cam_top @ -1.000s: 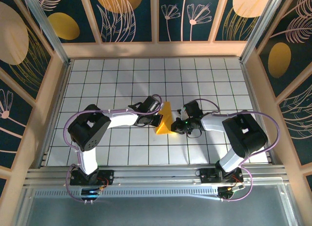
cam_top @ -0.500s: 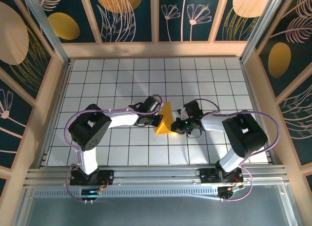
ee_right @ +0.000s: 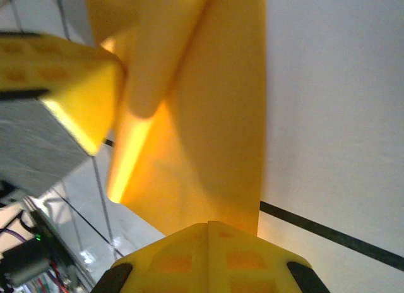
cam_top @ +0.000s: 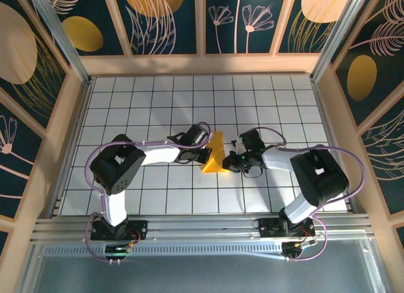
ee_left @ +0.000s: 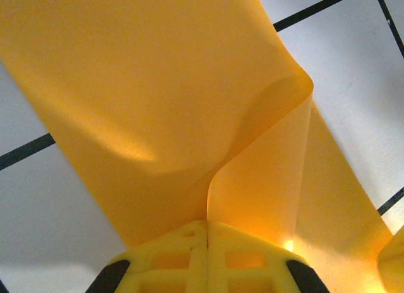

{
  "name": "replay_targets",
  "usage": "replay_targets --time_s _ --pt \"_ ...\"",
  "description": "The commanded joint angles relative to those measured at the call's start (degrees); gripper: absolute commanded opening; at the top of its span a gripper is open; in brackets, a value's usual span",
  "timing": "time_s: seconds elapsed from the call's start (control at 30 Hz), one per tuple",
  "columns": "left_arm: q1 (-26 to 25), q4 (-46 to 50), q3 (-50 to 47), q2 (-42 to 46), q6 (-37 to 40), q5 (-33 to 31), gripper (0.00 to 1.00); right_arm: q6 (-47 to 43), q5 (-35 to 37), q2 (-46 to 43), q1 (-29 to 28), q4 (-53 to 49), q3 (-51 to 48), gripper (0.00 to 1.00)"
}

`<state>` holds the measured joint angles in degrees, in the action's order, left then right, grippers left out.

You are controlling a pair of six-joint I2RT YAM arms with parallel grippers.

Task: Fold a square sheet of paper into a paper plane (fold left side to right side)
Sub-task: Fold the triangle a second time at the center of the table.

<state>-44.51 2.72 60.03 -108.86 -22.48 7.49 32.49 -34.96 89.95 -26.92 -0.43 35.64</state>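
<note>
- Folded sheet of paper [cam_top: 216, 148]: left gripper [cam_top: 207, 156] clamped on its left edge, right gripper [cam_top: 226, 161] shut, not clamped, at its right.
- White tiled floor [cam_top: 158, 103] surrounds the sheet.

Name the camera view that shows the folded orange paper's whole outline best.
Top external: the folded orange paper appears whole, a triangle on the tiled table. The left wrist view gives a close-up of curled layers entering the left claw; the right wrist view, a cropped strip at the right claw.
</note>
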Motion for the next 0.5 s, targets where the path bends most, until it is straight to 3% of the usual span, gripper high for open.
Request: replay_targets --time_s 0.0,0.47 --pt "0.4 1.3 0.1 -2.3 1.3 0.5 0.0 3.1 -2.6 -3.5 1.8 4.0 -0.3 0.0" --pt "0.4 1.5 0.1 -2.3 1.4 0.5 0.0 8.7 -2.2 5.6 -0.5 15.4 5.4 0.0"
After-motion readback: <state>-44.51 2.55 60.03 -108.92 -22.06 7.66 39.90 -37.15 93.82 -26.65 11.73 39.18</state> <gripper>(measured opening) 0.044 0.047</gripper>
